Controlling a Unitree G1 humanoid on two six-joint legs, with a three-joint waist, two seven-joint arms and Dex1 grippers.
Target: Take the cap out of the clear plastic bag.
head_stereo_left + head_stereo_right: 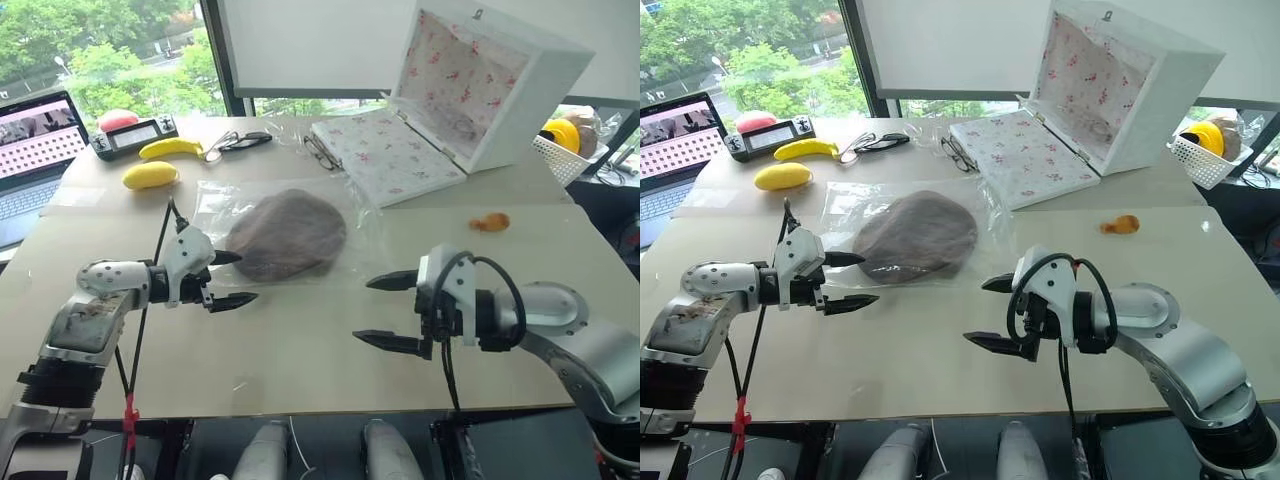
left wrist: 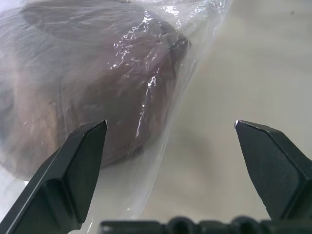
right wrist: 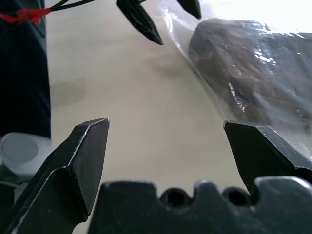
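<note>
Nearby: white box [image 1: 480, 90] | bananas [image 1: 170, 148] | glasses [image 1: 235, 142] behind cap [image 1: 287, 234]

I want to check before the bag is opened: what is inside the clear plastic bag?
Inside the clear plastic bag lies the brown cap, seen through the glossy film. Whatever might be under the cap cannot be seen, because the cap covers it.

Bare worktop [image 1: 300, 340] between both hands, open path to clear plastic bag [image 1: 290, 235]; white box [image 1: 470, 90] blocks behind.
</note>
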